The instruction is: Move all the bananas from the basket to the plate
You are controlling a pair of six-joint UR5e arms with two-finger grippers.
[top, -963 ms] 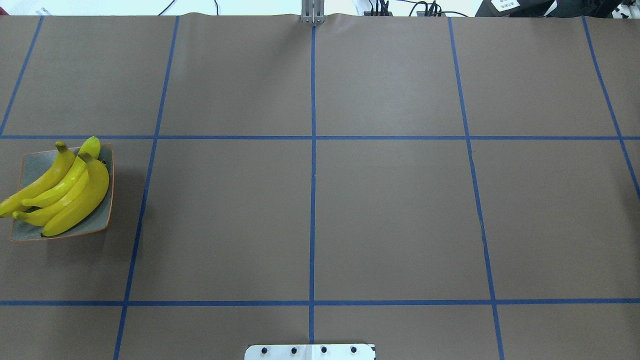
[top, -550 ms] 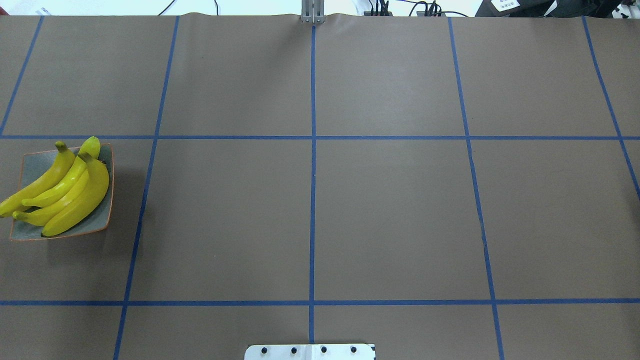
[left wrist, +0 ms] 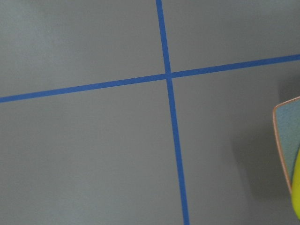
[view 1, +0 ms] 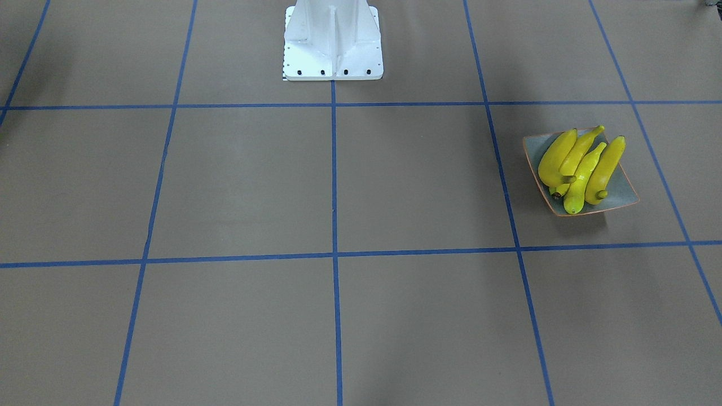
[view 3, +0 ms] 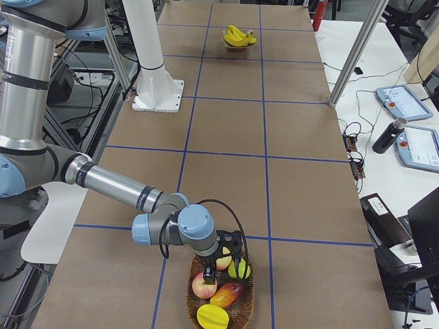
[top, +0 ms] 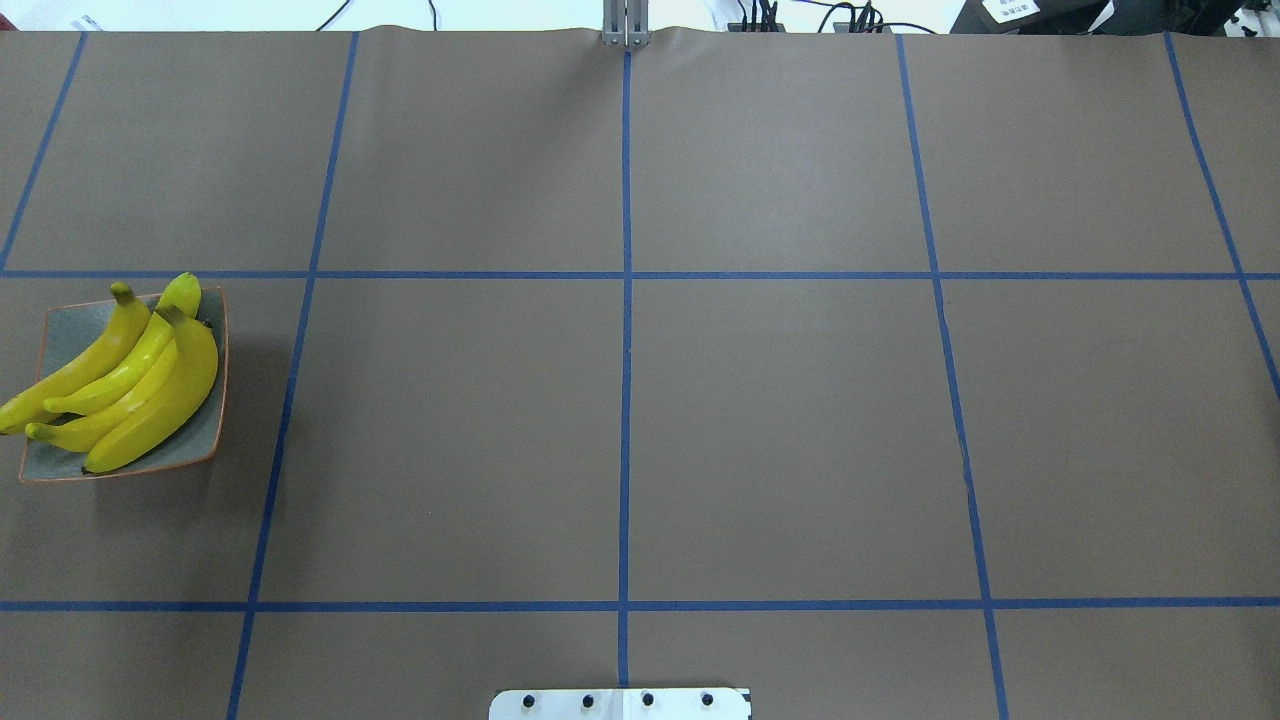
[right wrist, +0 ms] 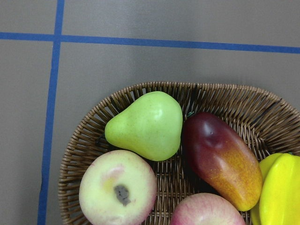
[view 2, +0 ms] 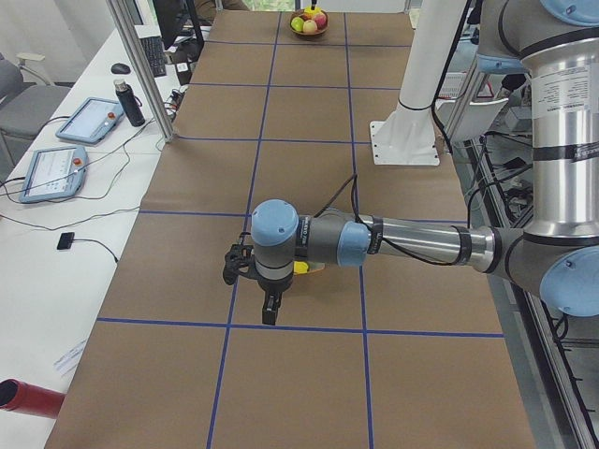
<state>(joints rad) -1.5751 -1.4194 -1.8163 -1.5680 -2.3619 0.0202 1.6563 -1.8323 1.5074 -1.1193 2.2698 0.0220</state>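
Note:
Several yellow bananas lie side by side on the square grey-green plate at the table's left edge; they also show in the front view on the plate. No gripper shows in the overhead or front views. In the exterior left view my left gripper hangs just beside the plate; I cannot tell if it is open or shut. In the exterior right view my right gripper hangs over the wicker basket; I cannot tell its state. The plate's rim shows in the left wrist view.
The basket holds a green pear, two apples, a red-orange mango and a yellow starfruit; no banana shows in it. The white robot base stands midway along the table's edge. Blue tape lines cross the brown table.

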